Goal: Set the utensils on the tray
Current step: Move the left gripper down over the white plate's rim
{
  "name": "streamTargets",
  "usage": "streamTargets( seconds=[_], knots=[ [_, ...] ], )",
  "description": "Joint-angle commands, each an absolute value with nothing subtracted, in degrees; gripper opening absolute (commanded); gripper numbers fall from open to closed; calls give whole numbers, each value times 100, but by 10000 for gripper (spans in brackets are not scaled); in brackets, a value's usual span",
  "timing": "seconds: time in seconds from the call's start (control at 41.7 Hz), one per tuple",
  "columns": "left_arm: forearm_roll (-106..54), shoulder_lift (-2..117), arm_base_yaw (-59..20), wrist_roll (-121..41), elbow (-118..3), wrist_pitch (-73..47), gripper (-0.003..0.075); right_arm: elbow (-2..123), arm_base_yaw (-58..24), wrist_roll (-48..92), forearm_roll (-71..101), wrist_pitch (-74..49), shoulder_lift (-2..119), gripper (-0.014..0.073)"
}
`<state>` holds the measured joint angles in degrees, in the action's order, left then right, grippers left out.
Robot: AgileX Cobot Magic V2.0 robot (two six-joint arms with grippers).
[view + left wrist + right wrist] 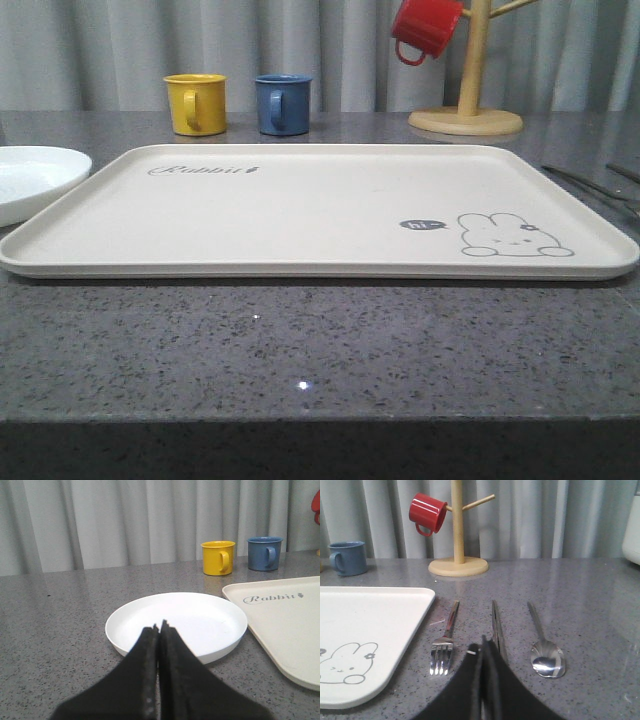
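Currently tray (300, 215) sits bare on the grey counter (300, 350), white plate (176, 621) just beside its left edge. Fork (445, 640), chopsticks (496, 625), spoon (544, 647) lie side by side on the counter right of the tray — none on it. Left gripper (159, 630) and right gripper (483, 645) — jaws pressed together, holding nothing.

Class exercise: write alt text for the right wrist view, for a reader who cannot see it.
A silver fork, chopsticks and spoon lie side by side on a grey counter, beside a cream rabbit tray. The shut right gripper sits in front.
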<state>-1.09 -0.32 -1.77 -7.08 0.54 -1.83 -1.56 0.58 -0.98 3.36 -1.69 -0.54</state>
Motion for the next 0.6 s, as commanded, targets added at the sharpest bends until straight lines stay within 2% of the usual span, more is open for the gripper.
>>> streamTargets(
  seconds=[0.0,0.36,0.575],
  knots=[
    [-156,-158,-158,-710,36,247,-18,-149,83,-70,279,322,-157,-69],
    [-156,-158,-158,-710,36,361,-18,-149,83,-70,279,394,-157,-69],
    [-156,-158,-158,-710,11,625,-18,-126,83,-70,280,1114,-157,-69]
  ],
)
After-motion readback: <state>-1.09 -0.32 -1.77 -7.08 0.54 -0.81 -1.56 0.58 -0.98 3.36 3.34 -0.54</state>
